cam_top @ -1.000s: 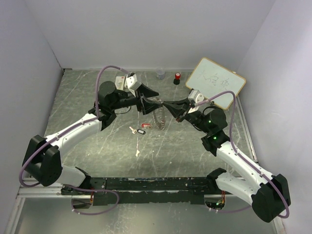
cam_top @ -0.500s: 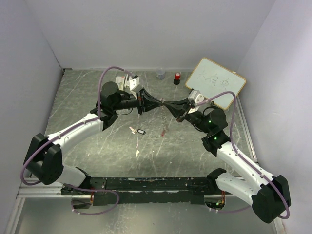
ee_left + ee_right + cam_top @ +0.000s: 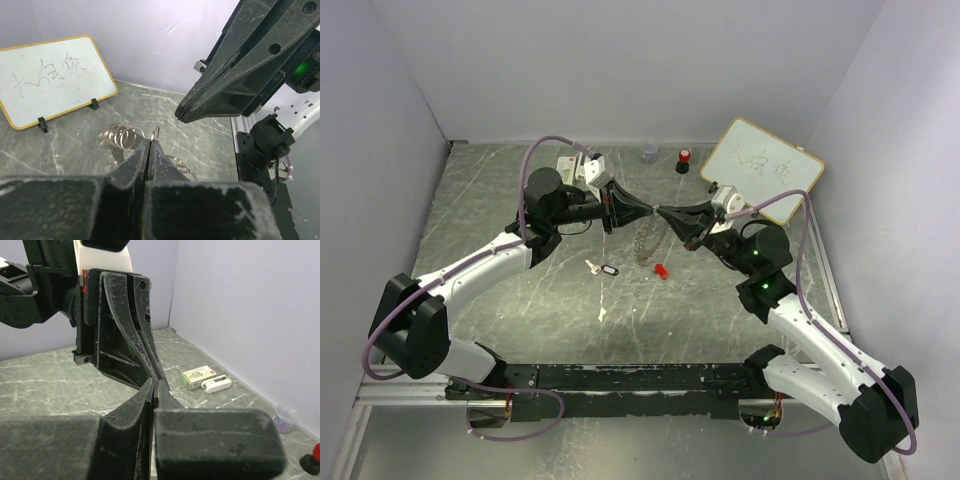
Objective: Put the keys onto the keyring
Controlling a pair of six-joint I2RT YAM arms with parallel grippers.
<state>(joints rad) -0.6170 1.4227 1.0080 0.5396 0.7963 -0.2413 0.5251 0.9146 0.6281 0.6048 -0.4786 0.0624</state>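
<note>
Keyring [image 3: 643, 242] is hanging clamped in the left tool [image 3: 654, 210], long axis pointing down at the table [image 3: 520, 305]. Right tool [image 3: 666, 212] is sitting shut, tip to tip with it.

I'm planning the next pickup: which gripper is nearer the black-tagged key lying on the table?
Left. The left gripper is raised just beyond the black-tagged key; the right gripper sits farther off to its right.

Shiny metal keyring [image 3: 119, 137], smooth marbled table [image 3: 55, 150], wood-framed whiteboard [image 3: 50, 80]
</note>
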